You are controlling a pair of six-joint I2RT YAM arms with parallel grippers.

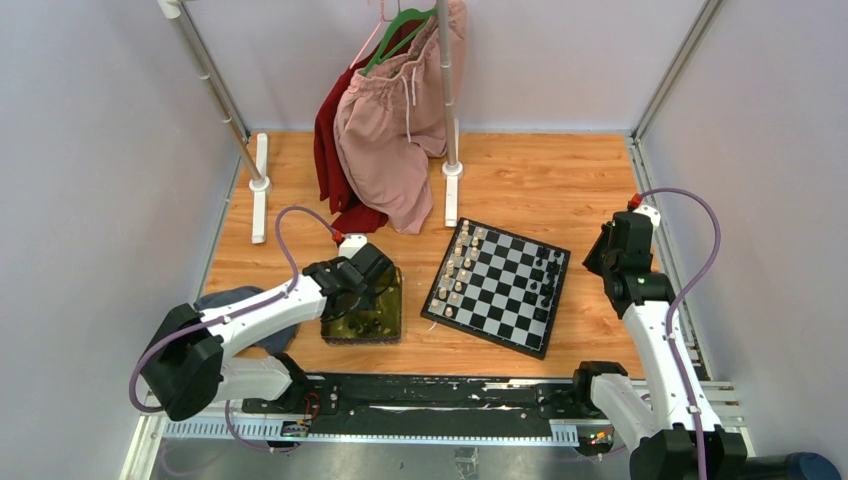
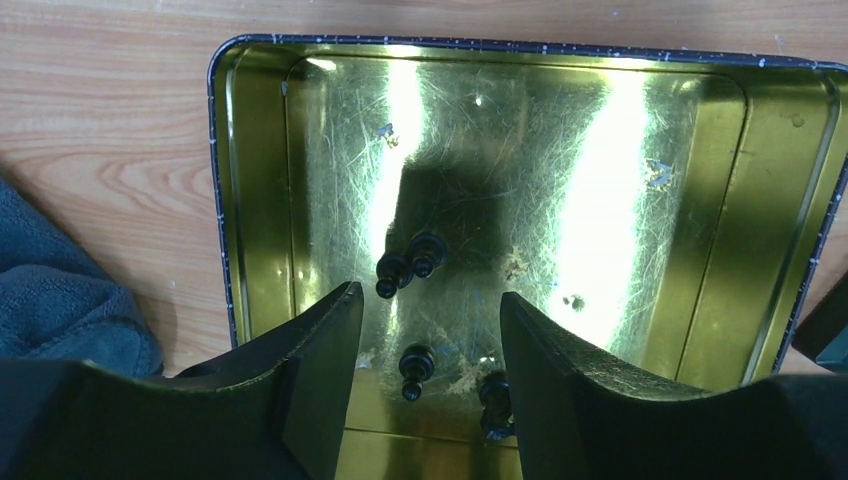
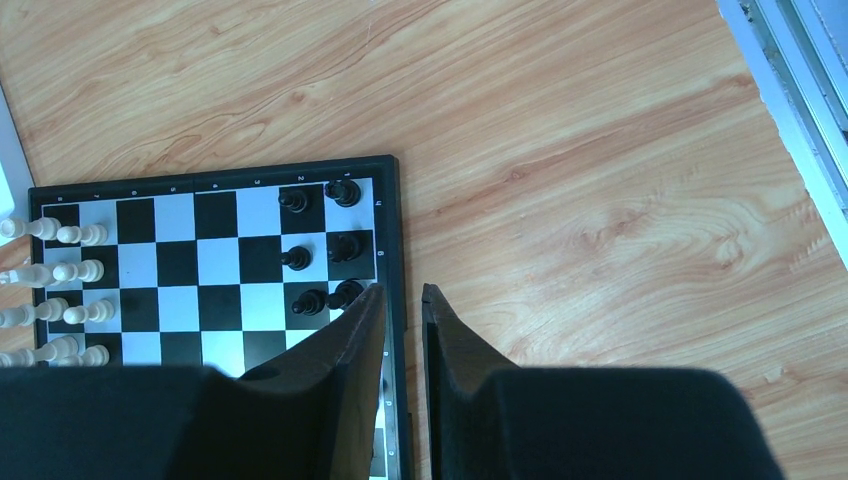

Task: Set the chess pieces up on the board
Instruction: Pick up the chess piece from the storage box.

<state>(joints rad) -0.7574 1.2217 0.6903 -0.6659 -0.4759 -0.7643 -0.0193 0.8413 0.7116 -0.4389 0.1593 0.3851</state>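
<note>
Chess pieces (image 2: 415, 368) loose, close to tray (image 2: 225, 200) wall

**Off-task items on my feeds**

I see a wooden table (image 1: 540, 180) under everything. At its back, a rack (image 1: 445, 80) on white feet carries a green hanger (image 1: 400, 25) with a pink garment (image 1: 385, 140), and a red garment (image 1: 328, 150) hangs just behind it. Near the left edge lies a blue-grey cloth (image 2: 60, 300). Just beside it sits a shiny yellow-green tray (image 2: 232, 200), its floor scratched and glaring. Right of the tray, cream-white pieces (image 3: 60, 270) stand in two rows.
</note>
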